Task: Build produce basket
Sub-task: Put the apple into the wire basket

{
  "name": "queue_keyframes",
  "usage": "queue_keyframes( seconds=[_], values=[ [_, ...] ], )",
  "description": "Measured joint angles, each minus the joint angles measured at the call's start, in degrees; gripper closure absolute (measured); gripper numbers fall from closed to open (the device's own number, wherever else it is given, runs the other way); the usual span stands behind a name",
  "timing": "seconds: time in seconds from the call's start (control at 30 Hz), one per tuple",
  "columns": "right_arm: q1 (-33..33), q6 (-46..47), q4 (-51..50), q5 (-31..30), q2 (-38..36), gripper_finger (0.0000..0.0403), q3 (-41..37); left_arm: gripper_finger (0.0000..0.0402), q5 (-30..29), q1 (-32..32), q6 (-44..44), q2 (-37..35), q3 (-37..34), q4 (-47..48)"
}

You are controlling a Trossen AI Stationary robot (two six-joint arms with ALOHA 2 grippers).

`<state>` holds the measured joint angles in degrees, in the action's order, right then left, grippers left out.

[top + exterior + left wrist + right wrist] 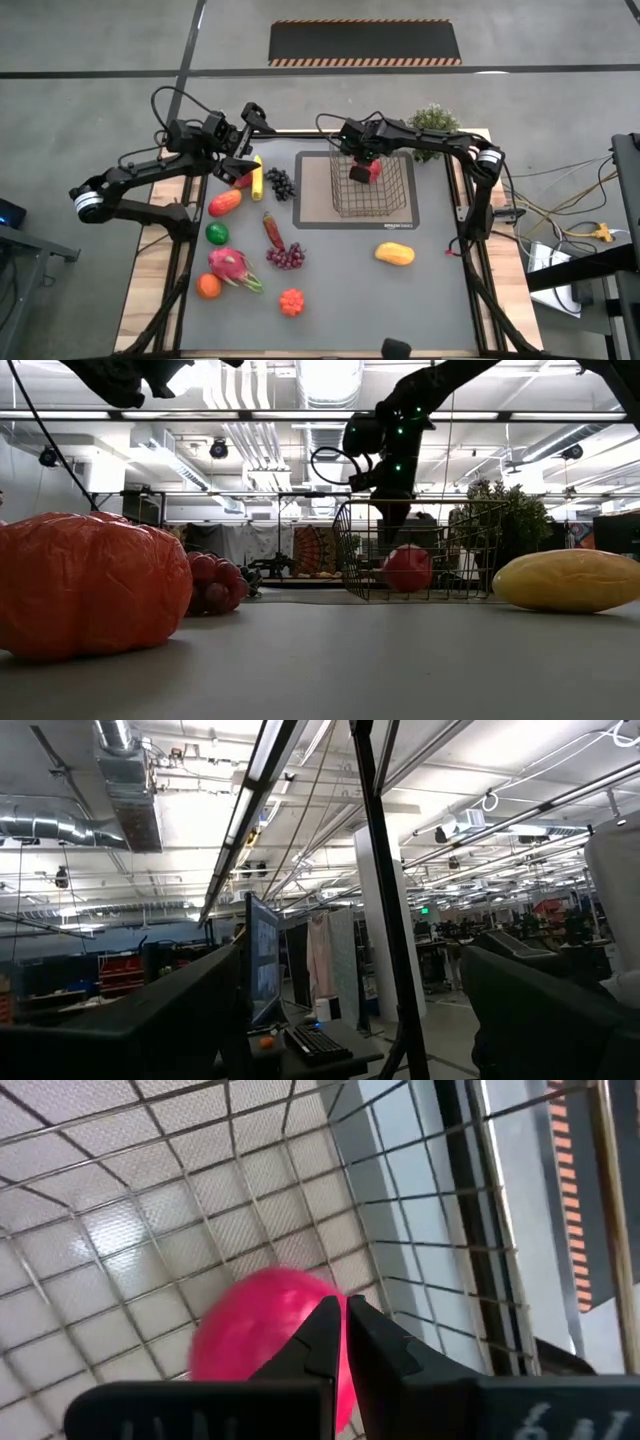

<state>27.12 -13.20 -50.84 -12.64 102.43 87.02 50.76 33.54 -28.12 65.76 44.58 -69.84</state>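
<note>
The wire basket (368, 186) stands on the grey-brown mat (312, 215) at the table's middle far side. A red apple (408, 568) lies on the basket's floor and also shows in the right wrist view (262, 1342). My right gripper (362, 166) is inside the basket's top, pointing down just above the apple, with its fingers (345, 1330) shut and empty. My left gripper (245, 150) is raised at the far left, above the banana (257, 178), open and empty. Other produce lies loose on the table's left half.
Left of the basket lie dark grapes (280, 183), a red-orange fruit (224, 202), a green one (217, 234), red grapes (287, 256), a dragon fruit (232, 267) and an orange (208, 286). A yellow mango (395, 254) lies near the basket. A potted plant (432, 122) stands at the far right.
</note>
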Motion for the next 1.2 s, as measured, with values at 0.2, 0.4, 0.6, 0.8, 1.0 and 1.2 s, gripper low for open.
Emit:
queue_keyframes(
  seconds=[0.2,0.4,0.6,0.8,1.0,1.2],
  values=[
    [0.07,-4.94,-7.53,3.19,-2.39,0.039,1.09,0.0041,0.0,0.0,-0.02,0.0,0.0,0.02],
    [0.41,-4.83,-12.35,12.87,-5.36,0.039,-0.2,0.0041,0.02,0.0,0.03,0.0,0.0,0.02],
    [0.7,-5.89,-2.68,10.74,-5.23,0.0391,-6.93,0.0041,0.01,0.0,0.2,0.0,0.01,0.0],
    [0.94,-7.2,5.92,4.47,-4.74,0.0391,-9.81,0.0041,0.02,-0.02,0.22,0.0,0.0,0.0],
    [1.41,-7.12,8.4,3.05,-4.87,0.0391,-9.86,0.0041,0.0,-0.02,0.15,0.0,0.01,0.0],
    [1.37,-6.74,8.36,1.96,-5.28,0.0391,-9.68,0.0041,0.0,-0.02,0.15,0.0,0.0,0.0]
  ],
)
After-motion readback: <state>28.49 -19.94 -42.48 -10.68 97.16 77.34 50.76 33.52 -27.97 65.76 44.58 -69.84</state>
